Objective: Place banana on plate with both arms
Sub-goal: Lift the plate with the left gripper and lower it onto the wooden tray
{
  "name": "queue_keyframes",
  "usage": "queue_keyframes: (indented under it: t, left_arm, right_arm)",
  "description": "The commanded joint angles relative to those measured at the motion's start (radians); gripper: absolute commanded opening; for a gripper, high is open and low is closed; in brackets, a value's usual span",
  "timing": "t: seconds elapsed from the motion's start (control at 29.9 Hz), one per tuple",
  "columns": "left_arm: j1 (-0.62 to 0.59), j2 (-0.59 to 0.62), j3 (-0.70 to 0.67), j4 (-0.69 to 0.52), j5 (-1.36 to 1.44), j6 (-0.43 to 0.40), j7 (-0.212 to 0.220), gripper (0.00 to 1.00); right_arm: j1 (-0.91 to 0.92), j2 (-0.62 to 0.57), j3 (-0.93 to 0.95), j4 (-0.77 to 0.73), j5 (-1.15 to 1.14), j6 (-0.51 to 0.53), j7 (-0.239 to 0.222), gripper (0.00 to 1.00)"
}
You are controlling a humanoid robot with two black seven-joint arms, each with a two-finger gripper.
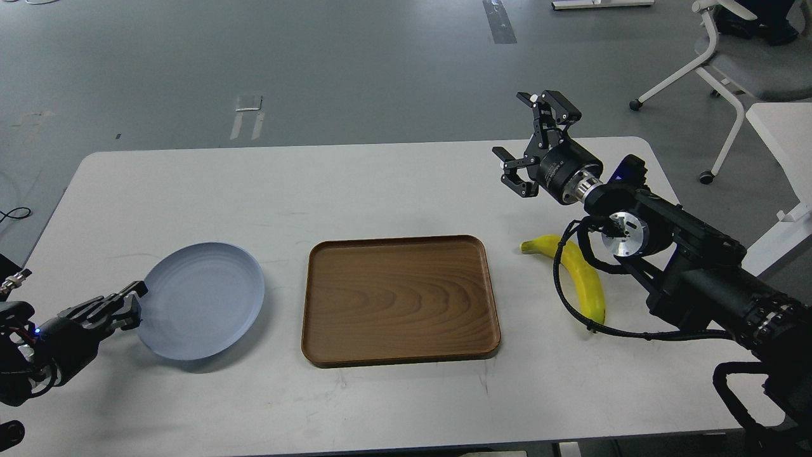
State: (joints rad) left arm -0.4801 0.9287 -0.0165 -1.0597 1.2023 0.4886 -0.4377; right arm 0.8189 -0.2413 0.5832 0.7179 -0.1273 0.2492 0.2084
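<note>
Arms came first in the head view, entering from opposite lower corners of the frame. The right arm (691, 266) rose from the lower right and reached up and left, its silver wrist ring facing the camera, a black cable looping down beneath it. At its far end, in the upper right of the frame, the right gripper (531, 141) hung above the white table (190, 184) with its two clawed fingers spread wide apart and nothing between them. The left arm (32, 349) lay low in the lower left corner. The left gripper (130, 308) sat at the left rim of the plate (203, 298), its dark fingers bunched against the edge; whether they pinched the rim or only touched it I could not tell.

The banana (580, 273) lay flat on the table right of centre, beneath the right arm's wrist. It was bright yellow and curved, its greenish stem tip pointing toward the upper left and its small dark end toward the lower right, where the cable crossed it. It touched neither gripper.

The plate, round and pale blue-grey with faint rings, appeared slightly tilted at left of centre and held nothing. A brown wooden tray (399, 355) sat in the middle of the frame between plate and banana, also bare, well apart from both.
</note>
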Motion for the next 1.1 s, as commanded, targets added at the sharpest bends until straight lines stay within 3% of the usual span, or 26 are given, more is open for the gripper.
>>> queue_keyframes:
  t: [0.0,0.1,0.17,0.37,0.57,0.8,1.07]
  left_arm:
    - [-0.077,0.002,0.006,-0.025,0.016,0.0,-0.009,0.0]
    - [-0.188,-0.007,0.01,-0.071,0.031,-0.036,-0.007,0.0]
    - [-0.299,-0.033,0.012,-0.097,0.052,-0.14,-0.001,0.0]
    - [-0.388,-0.236,0.056,-0.063,0.104,-0.266,0.014,0.0]
    - [-0.417,-0.425,0.127,-0.005,0.122,-0.268,0.06,0.0]
    - [-0.417,-0.649,0.184,0.236,0.12,-0.268,0.071,0.0]
    - [-0.417,-0.651,0.234,0.239,0.12,-0.268,0.063,0.0]
  right_arm:
    - [0.005,-0.012,0.003,0.0,0.0,-0.002,-0.001,1.0]
    - [0.014,-0.01,0.003,0.001,0.0,-0.004,-0.001,1.0]
    - [0.02,-0.012,0.006,0.005,0.0,-0.005,-0.001,1.0]
    - [0.022,-0.05,0.023,0.014,0.003,-0.005,-0.001,1.0]
    - [0.012,-0.121,0.032,0.047,0.003,-0.011,-0.001,1.0]
    - [-0.007,-0.165,0.058,0.074,0.005,-0.011,-0.001,1.0]
    - [-0.026,-0.184,0.076,0.081,0.006,-0.011,-0.001,1.0]
